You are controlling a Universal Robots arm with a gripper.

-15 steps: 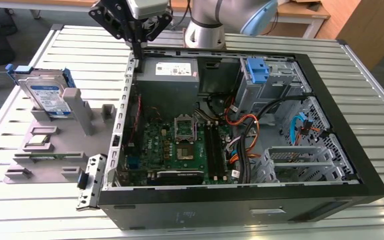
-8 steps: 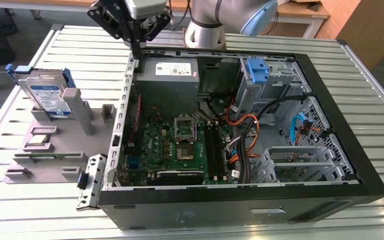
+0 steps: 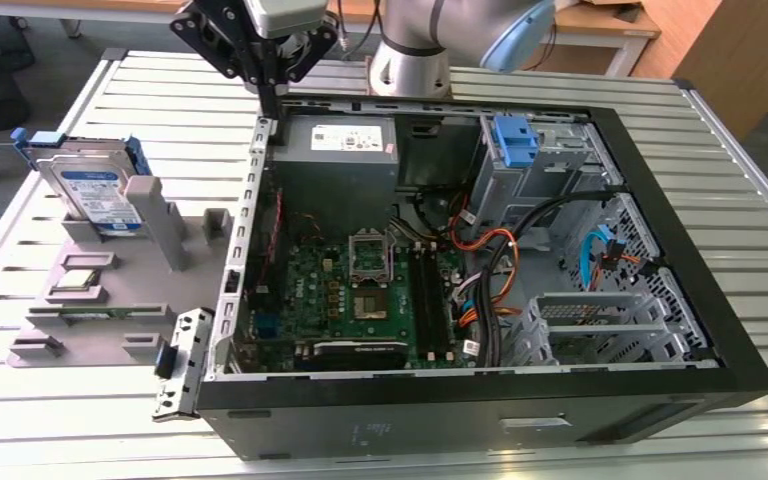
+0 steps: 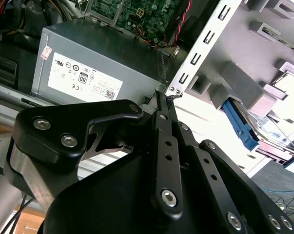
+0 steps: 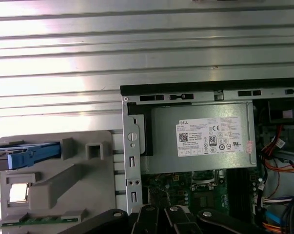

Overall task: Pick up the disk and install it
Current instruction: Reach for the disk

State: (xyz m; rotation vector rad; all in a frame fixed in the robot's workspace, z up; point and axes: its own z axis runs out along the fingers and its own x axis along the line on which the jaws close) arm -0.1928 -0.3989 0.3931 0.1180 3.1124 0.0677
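The disk [image 3: 101, 195], a silver drive with a white-and-blue label in a blue carrier, stands on edge in a grey holder [image 3: 157, 240] at the exterior view's left. Its blue carrier also shows in the second wrist view [image 4: 242, 124] and the first wrist view [image 5: 29, 157]. My gripper [image 3: 268, 108] hangs above the back left corner of the open computer case [image 3: 651, 290], to the right of the disk and apart from it. Its black fingers [image 4: 162, 131] are pressed together with nothing between them.
Inside the case sit a grey power supply [image 3: 337, 150], a motherboard [image 3: 357, 290], and a grey drive cage with a blue bracket [image 3: 515, 140] at the back right. The robot's base [image 3: 408, 65] stands behind the case on the slatted metal table [image 3: 91, 420].
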